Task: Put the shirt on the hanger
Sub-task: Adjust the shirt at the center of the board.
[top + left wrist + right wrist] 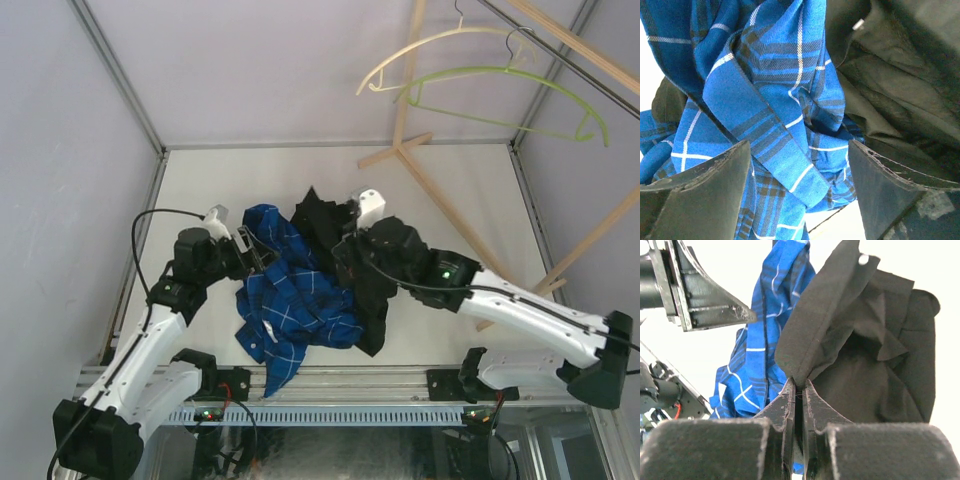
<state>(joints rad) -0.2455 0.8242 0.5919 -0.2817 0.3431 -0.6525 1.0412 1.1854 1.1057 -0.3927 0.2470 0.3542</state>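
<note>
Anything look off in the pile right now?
The black shirt is bunched up and tangled with a blue plaid shirt. The left gripper, fingers open, straddles the plaid one, while the right gripper pinches a black fold.

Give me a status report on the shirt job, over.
Right gripper shut on black shirt edge. Left gripper open, blue plaid shirt between its fingers. Plaid pressed against black shirt; green hanger hangs bare.

the left arm (140, 350) and the right arm (530, 315) are reaching forward from their bases, bending inward toward each other. the left gripper (800, 150) is standing with fingers (705, 190) wide apart. the right gripper (798, 385) is pinching the shirt (865, 340) between closed fingertips (786, 405).
</note>
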